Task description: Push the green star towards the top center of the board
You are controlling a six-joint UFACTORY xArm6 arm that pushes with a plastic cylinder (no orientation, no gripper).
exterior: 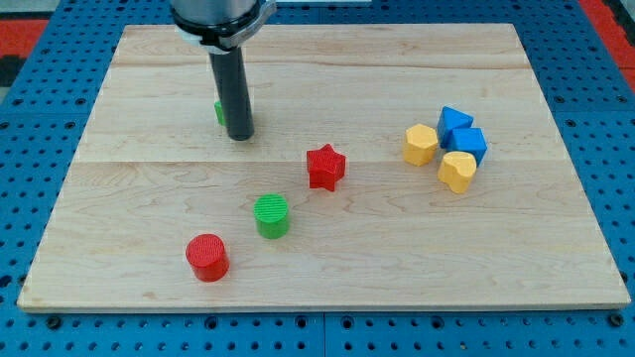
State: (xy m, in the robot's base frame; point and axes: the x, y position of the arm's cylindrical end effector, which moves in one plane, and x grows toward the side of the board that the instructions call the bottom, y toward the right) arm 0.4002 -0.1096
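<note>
Pale wood bench [327,258] on blue pegboard; no fingers fitted, so nothing held; my tip [239,136] touches green star [219,112], mostly hidden behind rod, upper left. Judged light, rigid, prone to spin; push its left face. Clear run rightward; top edge near.

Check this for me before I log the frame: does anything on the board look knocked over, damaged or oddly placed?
Nothing looks damaged or toppled. The only oddity: my tip hides most of a green block at the view's upper left, so its shape cannot be confirmed. The other blocks sit flat on the board.
</note>
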